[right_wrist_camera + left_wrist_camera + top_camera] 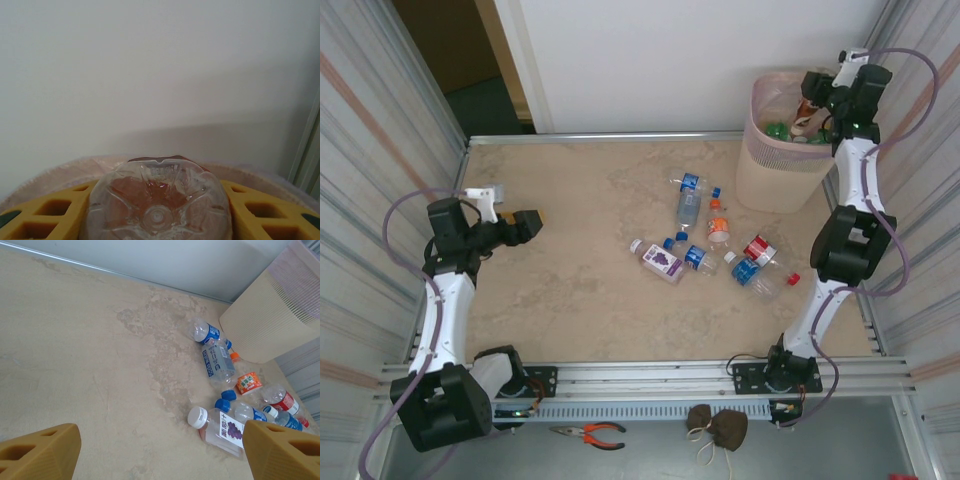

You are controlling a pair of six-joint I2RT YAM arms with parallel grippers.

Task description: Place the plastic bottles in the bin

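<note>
Well, the right claw [159, 216] hung over the mouth of the bin [775, 180] at the far right corner of the desk [570, 300]. Its two yellow fingers pinched a clear bottle [157, 197] by the body, with the base turned toward the wrist camera. Something reddish showed through the plastic, a label perhaps, though I could not make it out from that angle. Green bottles [778, 128] already lay inside the bin. The left claw [160, 455] hovered above the bare left side of the desk, spread wide and holding nothing.

The rest of the plastic bottles lay on their sides in a loose cluster mid-desk, just in front of the bin. A grape-labelled bottle [661, 261] with a white cap lay nearest the left arm, with a blue-labelled clear bottle [689, 206] behind it. An orange-labelled one [718, 226] and a red-labelled one [760, 249] lay toward the right. They looked empty to me, so light and thin-walled, and apt to dent or squirt out of a hard squeeze. Being round, they would roll if nudged. I would take each across the middle of the body, on the label, with the fingers square to its length.
</note>
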